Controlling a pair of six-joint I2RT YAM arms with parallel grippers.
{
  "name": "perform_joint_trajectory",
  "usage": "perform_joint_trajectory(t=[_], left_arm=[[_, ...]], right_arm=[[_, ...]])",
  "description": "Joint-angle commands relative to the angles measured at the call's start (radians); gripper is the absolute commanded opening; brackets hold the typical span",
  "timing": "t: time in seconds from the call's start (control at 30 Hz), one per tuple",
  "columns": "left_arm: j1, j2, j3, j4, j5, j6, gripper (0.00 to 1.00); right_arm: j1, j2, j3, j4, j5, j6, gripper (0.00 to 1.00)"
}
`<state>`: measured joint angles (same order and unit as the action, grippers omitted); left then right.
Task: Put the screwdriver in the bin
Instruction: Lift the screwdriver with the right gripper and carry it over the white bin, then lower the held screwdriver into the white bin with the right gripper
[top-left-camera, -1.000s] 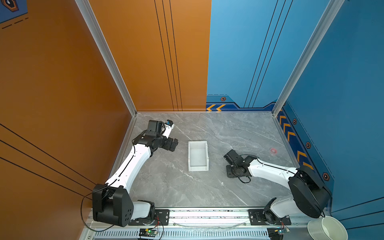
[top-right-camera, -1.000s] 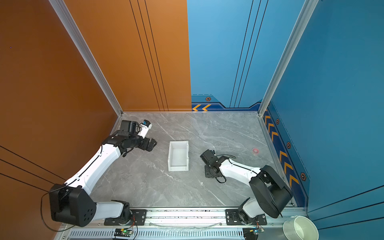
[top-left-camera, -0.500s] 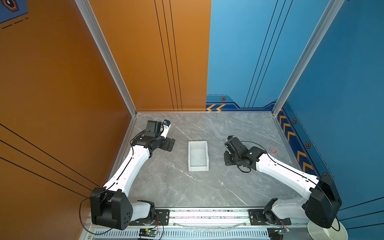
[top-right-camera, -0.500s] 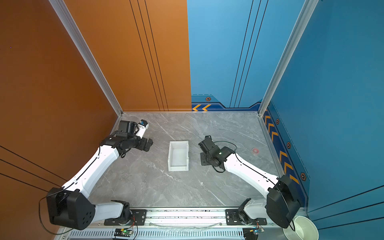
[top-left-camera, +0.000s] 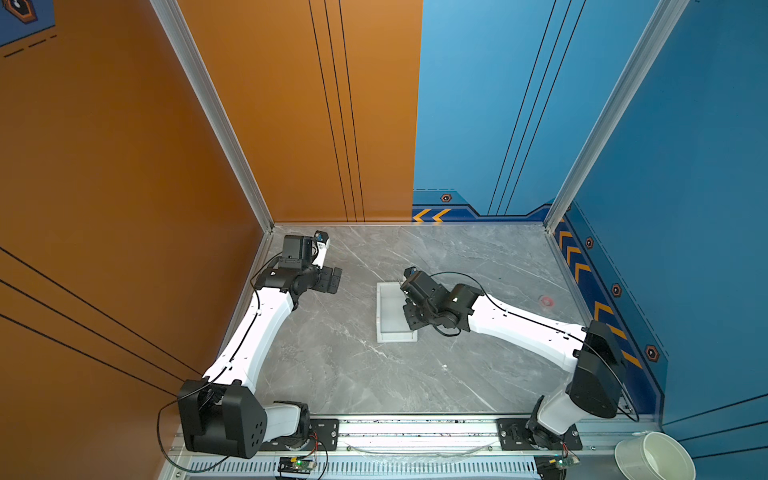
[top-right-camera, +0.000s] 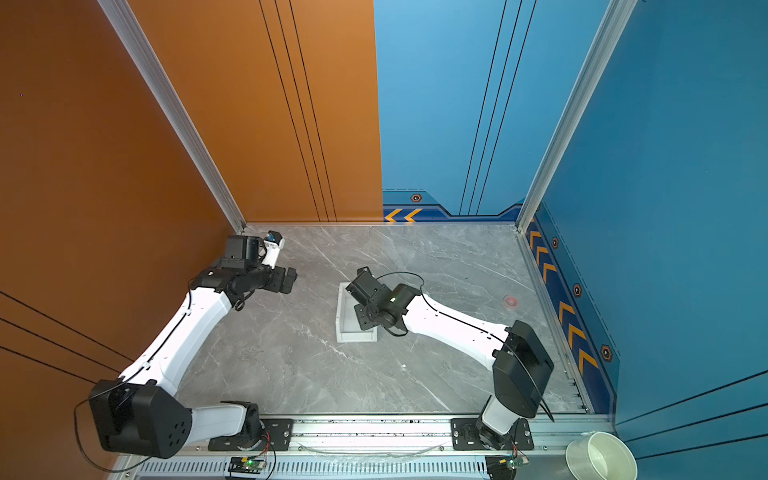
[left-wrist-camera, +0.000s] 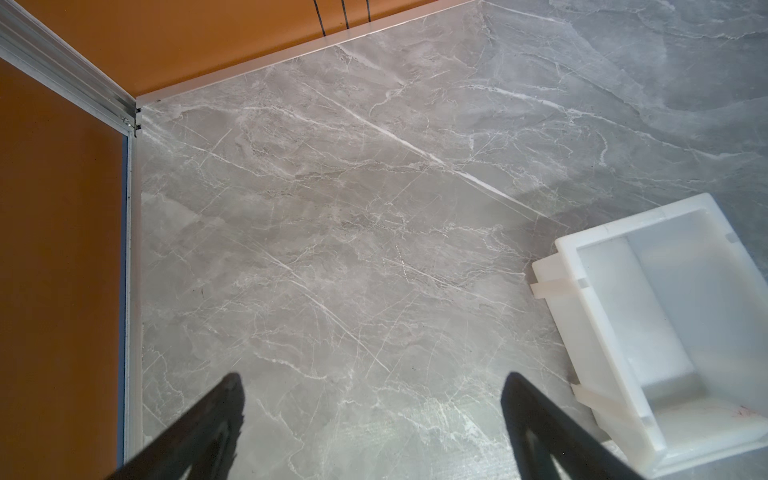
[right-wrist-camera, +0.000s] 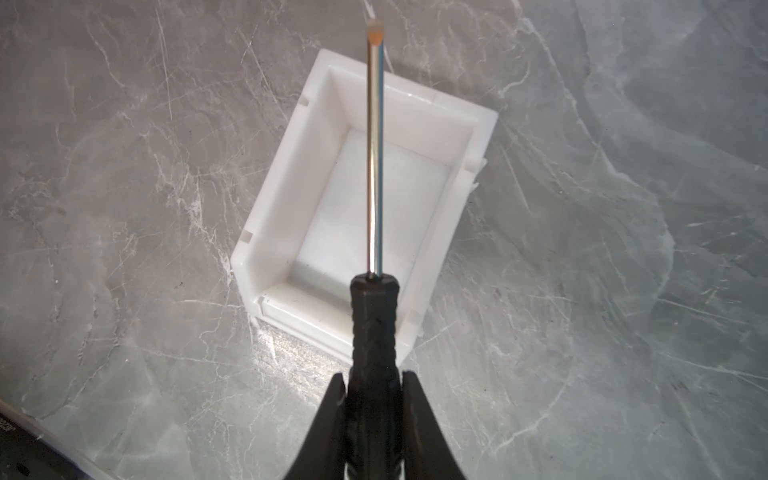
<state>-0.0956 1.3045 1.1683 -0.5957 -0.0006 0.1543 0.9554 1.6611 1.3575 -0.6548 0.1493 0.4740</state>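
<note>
In the right wrist view my right gripper (right-wrist-camera: 373, 376) is shut on the black handle of the screwdriver (right-wrist-camera: 374, 324). Its thin metal shaft points out over the open white bin (right-wrist-camera: 282, 199) below. In both top views the right gripper (top-left-camera: 409, 318) (top-right-camera: 362, 322) hangs over the right side of the bin (top-left-camera: 388, 332) (top-right-camera: 347, 328), and the screwdriver is hidden under the wrist. My left gripper (top-left-camera: 334, 280) (top-right-camera: 291, 279) is open near the back left corner, apart from the bin. Seen from the left wrist, the left gripper (left-wrist-camera: 372, 378) holds nothing, with the bin (left-wrist-camera: 623, 316) off to one side.
A round white cup (top-left-camera: 654, 457) (top-right-camera: 600, 457) stands outside the table at the front right. A small red mark (top-left-camera: 546, 301) lies on the grey marble near the right wall. Orange walls close the left and the left half of the back, blue walls the right and the right half of the back. A metal rail runs along the front.
The right arm has swung left with the screwdriver, from the bare table right of the bin to above the bin. The left gripper has drawn back a little toward the left wall.
</note>
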Motion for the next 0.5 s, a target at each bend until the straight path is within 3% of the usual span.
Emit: perform_joint_trajectory(t=[0.0, 0.47], left_arm=[[0.015, -0.003, 0.017, -0.013, -0.009, -0.022, 0.98], [0.028, -0.023, 0.011, -0.015, 0.032, -0.039, 0.98]], right_arm=[[0.031, 0.057, 0.051, -0.018, -0.008, -0.014, 0.17], [0.030, 0.237, 0.118, 0.017, 0.003, -0.023, 0.18]])
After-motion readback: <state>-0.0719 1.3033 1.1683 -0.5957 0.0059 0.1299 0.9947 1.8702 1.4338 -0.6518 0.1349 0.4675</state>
